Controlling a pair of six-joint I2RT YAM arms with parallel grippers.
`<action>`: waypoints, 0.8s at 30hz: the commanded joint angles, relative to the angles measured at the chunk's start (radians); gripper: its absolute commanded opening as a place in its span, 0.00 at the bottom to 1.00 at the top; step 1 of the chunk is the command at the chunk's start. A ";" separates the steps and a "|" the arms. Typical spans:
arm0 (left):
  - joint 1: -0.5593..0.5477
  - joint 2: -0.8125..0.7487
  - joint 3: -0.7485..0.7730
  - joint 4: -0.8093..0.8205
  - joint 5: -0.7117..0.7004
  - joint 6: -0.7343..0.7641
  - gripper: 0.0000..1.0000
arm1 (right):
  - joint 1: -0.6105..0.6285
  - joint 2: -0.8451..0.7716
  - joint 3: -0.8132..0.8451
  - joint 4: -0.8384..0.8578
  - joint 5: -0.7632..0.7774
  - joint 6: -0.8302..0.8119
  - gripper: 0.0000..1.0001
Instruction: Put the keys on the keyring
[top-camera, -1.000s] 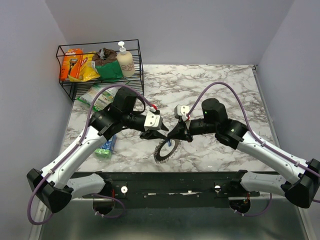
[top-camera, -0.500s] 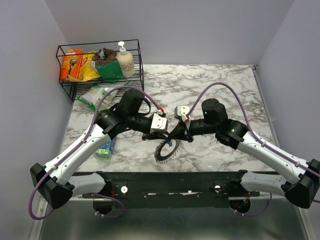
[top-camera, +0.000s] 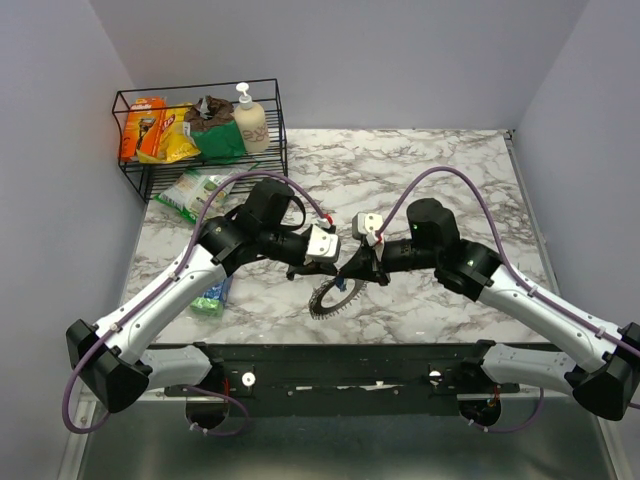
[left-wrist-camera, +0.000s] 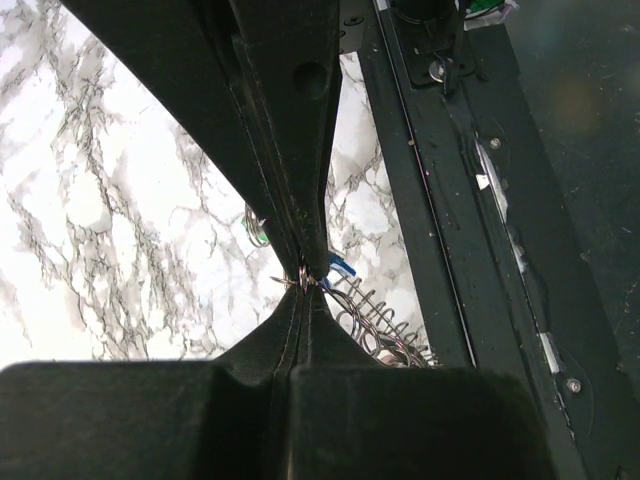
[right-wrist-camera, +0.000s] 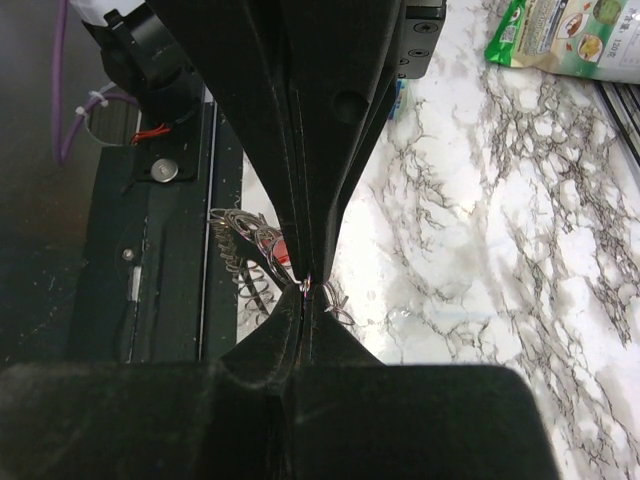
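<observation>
The keyring (top-camera: 333, 299), a silvery toothed ring, hangs tilted high above the table between both grippers. My left gripper (top-camera: 303, 271) is shut, and in the left wrist view (left-wrist-camera: 306, 281) it pinches a thin wire of the ring's coil (left-wrist-camera: 385, 325). A blue key head (left-wrist-camera: 341, 267) and a green one (left-wrist-camera: 258, 235) show just beyond the tips. My right gripper (top-camera: 349, 274) is shut too. In the right wrist view (right-wrist-camera: 305, 288) it pinches the ring's wire (right-wrist-camera: 243, 262), with a red key head (right-wrist-camera: 281, 250) beside it. The key blades are hidden.
A black wire basket (top-camera: 276, 128) with a soap bottle and packets stands at the back left. A snack packet (top-camera: 188, 192) lies in front of it, and a green-blue packet (top-camera: 212, 296) lies under the left arm. A black rail (top-camera: 400, 358) runs along the front edge.
My left arm has moved down slightly and its gripper has shut beside the right gripper at the ring. The right arm has shifted slightly.
</observation>
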 joint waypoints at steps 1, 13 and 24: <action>-0.010 -0.010 -0.001 0.026 -0.009 0.002 0.00 | -0.001 -0.021 0.029 0.055 0.001 0.004 0.01; -0.010 -0.172 -0.244 0.510 -0.095 -0.248 0.00 | -0.003 -0.134 -0.041 0.165 0.094 0.059 0.43; -0.009 -0.228 -0.373 0.839 -0.097 -0.409 0.00 | -0.006 -0.251 -0.100 0.262 0.243 0.149 0.73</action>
